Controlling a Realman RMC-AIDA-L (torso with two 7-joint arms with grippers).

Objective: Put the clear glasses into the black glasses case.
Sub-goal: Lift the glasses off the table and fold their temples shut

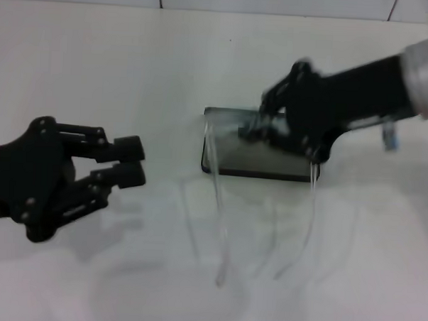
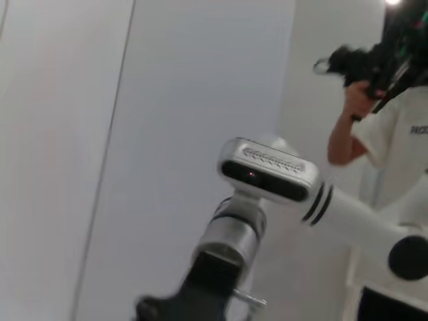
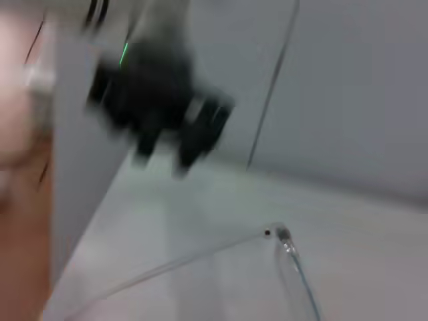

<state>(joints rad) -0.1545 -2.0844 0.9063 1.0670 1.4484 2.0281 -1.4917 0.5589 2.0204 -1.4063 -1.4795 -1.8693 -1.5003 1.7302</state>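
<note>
Two arms show in the head view. The right gripper (image 1: 262,123) is over the black glasses case (image 1: 260,159), which lies just right of the tabletop's (image 1: 97,70) middle, and seems clamped on the front of the clear glasses (image 1: 220,175). Both temples trail toward the near edge, so the frame's long axis runs along the case. The left gripper (image 1: 128,164) hovers well apart at the left edge, fingers slightly apart. The left wrist view shows only the other arm and a person (image 2: 388,120). The right wrist view shows a clear hinge and temple (image 3: 284,241) over the white surface, with the other gripper far off.
</note>
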